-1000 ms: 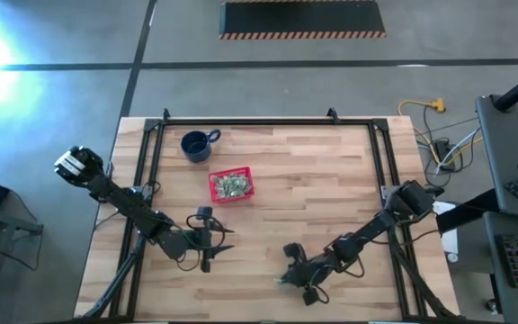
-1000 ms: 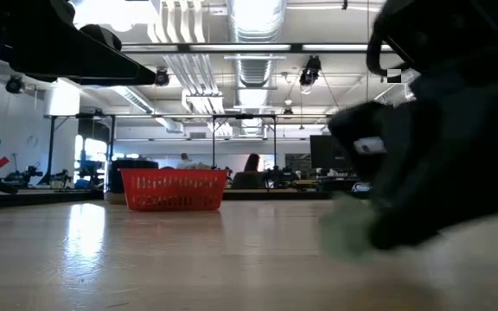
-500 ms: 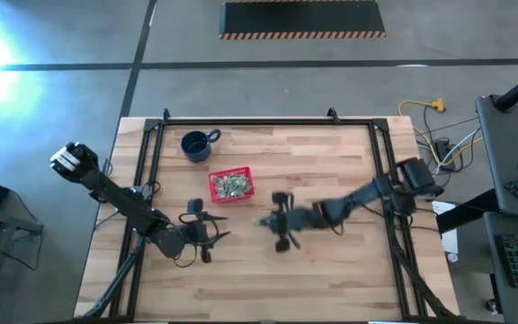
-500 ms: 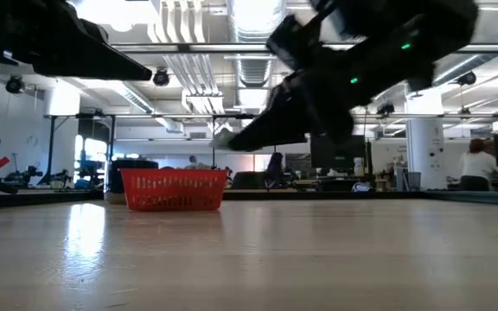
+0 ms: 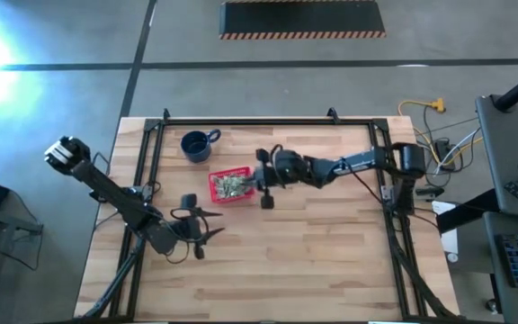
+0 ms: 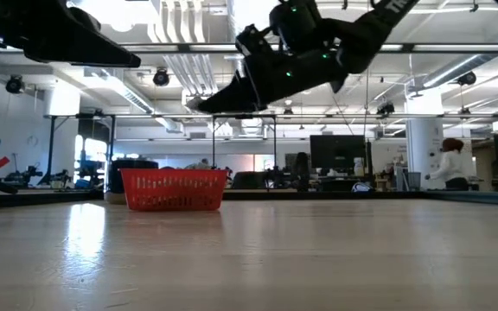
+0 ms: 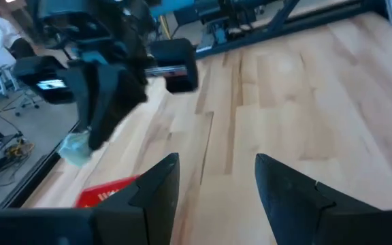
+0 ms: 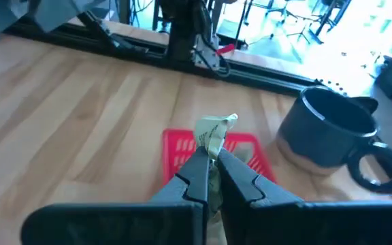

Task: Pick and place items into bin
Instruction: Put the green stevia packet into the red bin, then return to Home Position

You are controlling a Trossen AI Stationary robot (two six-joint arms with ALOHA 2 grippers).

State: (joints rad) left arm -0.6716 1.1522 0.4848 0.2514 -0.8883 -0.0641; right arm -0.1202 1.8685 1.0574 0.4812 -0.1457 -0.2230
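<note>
Right hand (image 8: 211,158): clenched on a wrapped piece (image 8: 215,131), raised just beside the red basket (image 5: 231,185), basket directly ahead | Left hand (image 5: 207,223): released, over left-middle of desk (image 5: 331,261), farther off | Other pieces: in basket

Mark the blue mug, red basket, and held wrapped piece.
blue mug (image 8: 329,129), right wrist view, side wall
red basket (image 5: 214,184), high view, left rim
wrapped piece (image 8: 213,131), right wrist view, crinkled wrapper top
</note>
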